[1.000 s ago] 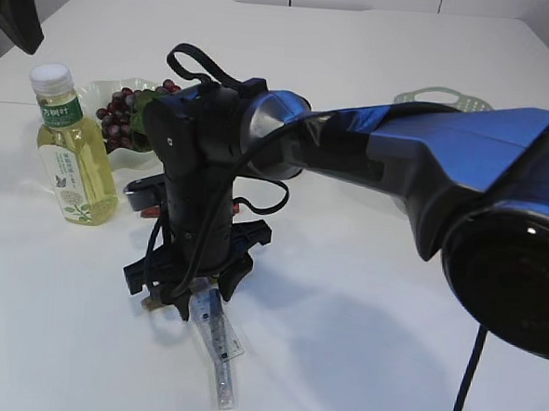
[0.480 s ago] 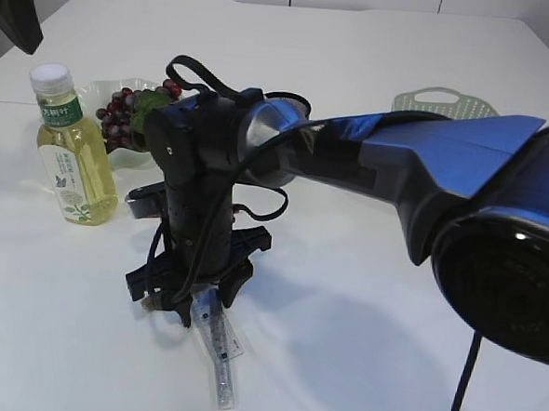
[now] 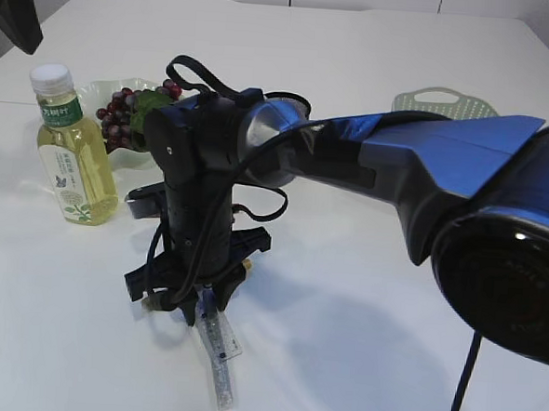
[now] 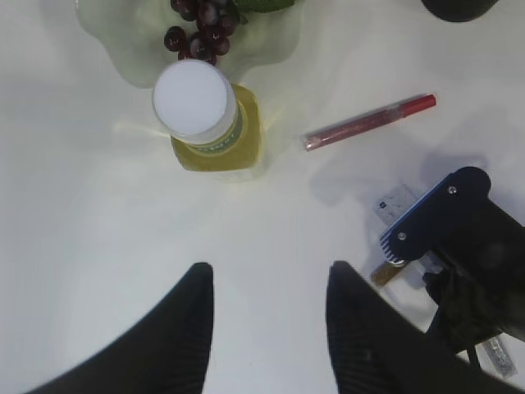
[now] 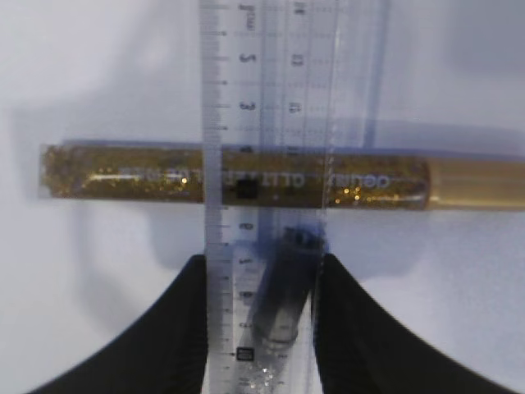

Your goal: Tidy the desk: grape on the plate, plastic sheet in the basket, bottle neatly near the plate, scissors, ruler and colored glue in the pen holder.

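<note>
Right wrist view is showing the right tool (image 5: pixel 261 275) straddling the clear ruler (image 5: pixel 267 123), its two fingers closing against the ruler's edges — seemingly gripping it, though full contact is hard to confirm. The ruler is lying across a gold glitter glue tube (image 5: pixel 238 177) on the desk (image 3: pixel 360 323), likely why the tool is coming straight down. The left tool (image 4: pixel 267 328) is hovering open and empty above the desk, near the bottle (image 4: pixel 209 123) beside the plate (image 4: pixel 123 49) holding grapes (image 4: pixel 201 25); a red glue tube (image 4: pixel 369 123) is lying nearby.
</note>
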Controlling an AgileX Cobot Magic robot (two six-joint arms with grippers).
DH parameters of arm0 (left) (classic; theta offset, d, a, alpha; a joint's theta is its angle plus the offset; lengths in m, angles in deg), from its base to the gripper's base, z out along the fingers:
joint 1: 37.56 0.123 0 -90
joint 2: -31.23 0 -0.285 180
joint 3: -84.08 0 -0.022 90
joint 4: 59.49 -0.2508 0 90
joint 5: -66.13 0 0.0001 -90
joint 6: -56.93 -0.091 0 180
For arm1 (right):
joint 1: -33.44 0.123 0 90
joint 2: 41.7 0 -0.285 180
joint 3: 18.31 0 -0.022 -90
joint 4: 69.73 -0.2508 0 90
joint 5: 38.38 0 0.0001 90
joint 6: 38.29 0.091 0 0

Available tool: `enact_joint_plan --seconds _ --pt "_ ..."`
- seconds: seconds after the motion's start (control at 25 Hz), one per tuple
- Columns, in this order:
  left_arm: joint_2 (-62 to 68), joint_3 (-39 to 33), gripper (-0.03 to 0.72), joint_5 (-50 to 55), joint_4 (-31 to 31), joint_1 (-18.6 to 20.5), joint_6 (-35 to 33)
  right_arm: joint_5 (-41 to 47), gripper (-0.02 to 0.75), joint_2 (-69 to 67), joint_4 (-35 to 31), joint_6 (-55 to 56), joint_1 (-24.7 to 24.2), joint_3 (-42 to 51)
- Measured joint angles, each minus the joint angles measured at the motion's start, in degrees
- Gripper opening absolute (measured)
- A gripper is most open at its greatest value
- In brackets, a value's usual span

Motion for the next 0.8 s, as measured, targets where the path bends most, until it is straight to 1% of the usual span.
enact_joint_plan --seconds 0.24,0.8 --pt "0.0 0.0 0.329 0.0 0.0 0.0 0.0 0.0 0.302 0.0 -1.5 0.0 0.0 0.0" --pt "0.0 0.0 0.322 0.0 0.0 0.0 0.0 0.0 0.301 0.0 -1.8 0.0 0.0 -1.4"
